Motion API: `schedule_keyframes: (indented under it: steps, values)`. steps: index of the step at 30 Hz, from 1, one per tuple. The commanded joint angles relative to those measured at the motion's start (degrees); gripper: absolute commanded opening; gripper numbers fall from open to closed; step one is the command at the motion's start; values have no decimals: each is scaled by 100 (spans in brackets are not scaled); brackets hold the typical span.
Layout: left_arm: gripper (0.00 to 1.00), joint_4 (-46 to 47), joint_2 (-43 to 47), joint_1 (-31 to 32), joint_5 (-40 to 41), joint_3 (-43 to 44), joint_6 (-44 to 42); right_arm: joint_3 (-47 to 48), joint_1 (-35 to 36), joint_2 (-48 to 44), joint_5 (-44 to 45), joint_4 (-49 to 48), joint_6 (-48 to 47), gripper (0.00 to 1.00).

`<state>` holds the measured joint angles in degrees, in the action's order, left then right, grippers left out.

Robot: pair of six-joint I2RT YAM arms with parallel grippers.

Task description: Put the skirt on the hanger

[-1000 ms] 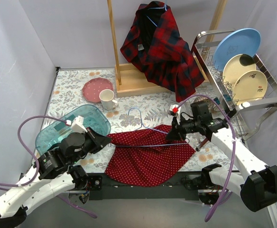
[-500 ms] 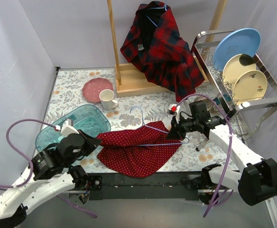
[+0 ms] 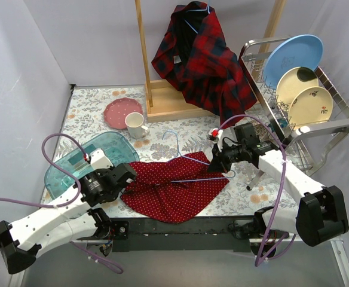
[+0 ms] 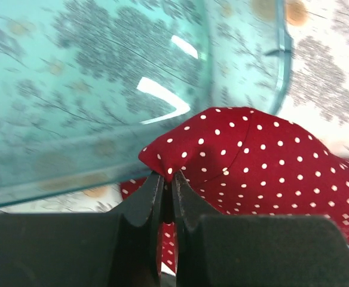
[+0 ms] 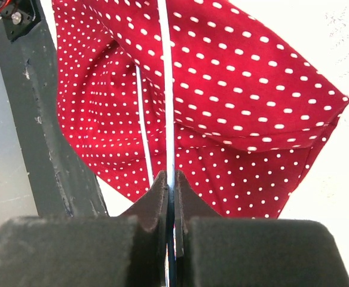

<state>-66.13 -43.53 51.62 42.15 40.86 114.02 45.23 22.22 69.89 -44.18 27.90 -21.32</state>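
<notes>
A red skirt with white dots (image 3: 174,190) lies bunched on the flowered table near the front edge. A thin light-blue wire hanger (image 3: 173,141) lies over it, hook toward the back, its lower bar crossing the cloth. My left gripper (image 3: 128,177) is shut on a pinched fold at the skirt's left corner (image 4: 222,149), right beside the teal tub. In the left wrist view, the left gripper (image 4: 167,177) has red fabric between its tips. My right gripper (image 3: 218,167) is shut on the hanger's right end. The right wrist view shows the hanger wire (image 5: 165,89) running out of the right gripper (image 5: 170,177) across the skirt (image 5: 246,78).
A clear teal tub (image 3: 73,164) sits at the left, touching the skirt's corner. Behind it stand a white mug (image 3: 136,125) and a pink plate (image 3: 122,112). A wooden rail (image 3: 143,60) carries a plaid shirt (image 3: 201,57). A wire dish rack (image 3: 318,128) with plates fills the right.
The right gripper stayed about where it was, shut on the hanger. The left arm turned and came lower beside the tub, and the skirt shifted left, its hem still reaching the front edge.
</notes>
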Motion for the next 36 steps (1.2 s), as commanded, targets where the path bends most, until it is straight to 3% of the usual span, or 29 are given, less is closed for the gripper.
schedule_keyframes:
  steps: [1, 2, 4, 5, 6, 7, 9, 10, 13, 17, 19, 24, 26, 31, 33, 36]
  values:
    - [11, -305, -112, -11, 787, 141, 1361, 144, 46, 78, 358, -74, -74, 1]
    - [23, -61, -103, -20, 699, 202, 1195, 144, 55, 78, 349, -66, -83, 1]
    - [31, 309, 106, -11, 243, 308, 365, 144, 81, 78, 340, -57, -83, 1]
    - [37, 938, 221, -11, 50, 430, -68, 144, 90, 69, 332, -48, -91, 1]
    - [50, 1266, 379, -11, -231, 484, -464, 135, 90, 60, 314, -48, -91, 1]
    - [52, 1643, 676, -11, -834, 502, -1373, 126, 107, 43, 305, -39, -91, 1]
    - [59, 2515, 933, -11, -1470, 606, -2003, 117, 116, 51, 270, -48, -100, 1]
    - [60, 2769, 995, -11, -2160, 642, -2607, 126, 125, 60, 261, -39, -100, 1]
    - [63, 3149, 795, -11, -2894, 914, -3068, 135, 142, 69, 244, -48, -100, 1]
    - [65, 3159, -277, -2, -4133, 1178, -3342, 135, 160, 86, 244, -39, -91, 1]
    - [68, 3124, -709, 59, -4084, 1309, -3421, 126, 160, 86, 244, -48, -83, 1]
    - [69, 1657, -701, 77, -1994, 1758, -2789, 82, 160, 16, 252, -65, -65, 1]
    - [68, 1960, -395, 68, -2323, 1637, -2989, 82, 160, 16, 252, -74, -65, 1]
    - [68, 3526, -243, 94, -5131, 872, -3422, 117, 169, 95, 244, -83, -48, 1]
    - [68, 4106, -638, 356, -5418, 652, -3360, 117, 178, 104, 261, -92, -39, 1]
    - [69, 4231, -1594, 1154, -4832, 895, -3508, 100, 178, 104, 287, -100, -30, 1]
